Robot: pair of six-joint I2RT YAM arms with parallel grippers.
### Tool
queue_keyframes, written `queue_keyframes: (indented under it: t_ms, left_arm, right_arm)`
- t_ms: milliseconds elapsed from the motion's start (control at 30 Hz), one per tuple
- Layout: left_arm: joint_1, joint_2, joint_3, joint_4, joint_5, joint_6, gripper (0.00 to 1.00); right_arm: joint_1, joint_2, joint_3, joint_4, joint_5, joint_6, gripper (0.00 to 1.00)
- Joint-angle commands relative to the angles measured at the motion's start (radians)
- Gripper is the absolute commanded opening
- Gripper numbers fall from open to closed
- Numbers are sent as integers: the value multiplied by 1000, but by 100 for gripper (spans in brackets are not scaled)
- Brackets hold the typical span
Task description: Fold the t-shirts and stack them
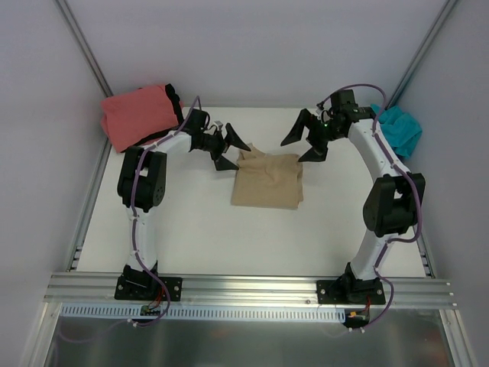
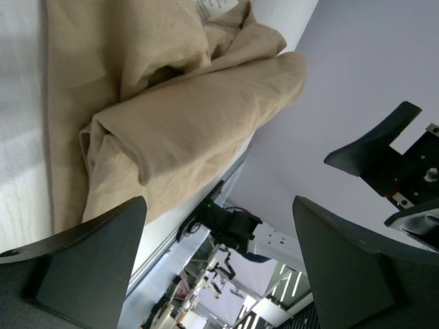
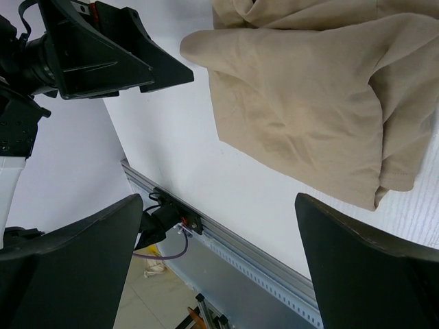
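Top view, room: Pale grey walls are closing in a white tabletop point(image 1: 191, 237), and a metal rail point(image 1: 252, 289) is running along its near edge.
Top view, task's thing: the tan t-shirt point(image 1: 267, 182) is lying near the middle of the tabletop, folded into a rough rectangle, with its far-left corner bunching up.
Top view, tools: the left tool point(image 1: 234, 152) is hovering just beside that bunched corner and the right tool point(image 1: 304, 145) just beside the far-right corner. Both are standing with jaws apart and are gripping nothing. I am judging that they are sitting at the two far corners in order to take that edge together.
Top view, other shirts: the coral-pink t-shirt point(image 1: 137, 115) is resting in the far-left corner over the black t-shirt point(image 1: 175, 98), which is showing only one edge. The teal t-shirt point(image 1: 401, 130) is lying at the far right, partly behind the right arm. They seem to be waiting out of the way.
Left wrist view: the dark fingers point(image 2: 89, 267) are standing wide with nothing between them. Tan cloth is filling the upper left as a thick rolled fold, and a label is being cut off by the top edge.
Right wrist view: the fingers point(image 3: 370, 267) are framing the flatter side of the shirt, with the left tool showing at the upper left.
Hard to make out: whether either tool is touching the cloth, and how many layers are lying there.
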Motion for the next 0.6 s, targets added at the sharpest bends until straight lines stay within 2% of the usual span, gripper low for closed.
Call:
queue_keyframes:
  t_ms: [0,67,267,367,500,533,567]
  left_arm:
    - [3,30,33,-17,-12,24,89]
    - [3,50,46,-26,-12,24,83]
    - [3,84,74,-44,-27,34,81]
    - [1,94,79,-37,-32,37,76]
    - [1,101,86,-31,-37,31,48]
    - [0,102,89,-29,-35,30,34]
    - [0,102,93,-28,-35,30,28]
  right_arm:
    - [-4,-58,-8,-30,14,-11,99]
    - [-4,-59,-10,-34,21,-13,100]
    - [-4,-62,-10,-39,26,-13,99]
    - [-4,-62,-8,-40,28,-10,99]
    - [-4,-64,-13,-43,31,-8,99]
    - [-4,-65,-14,-45,32,-11,99]
    - [-4,-67,-16,-45,31,-10,100]
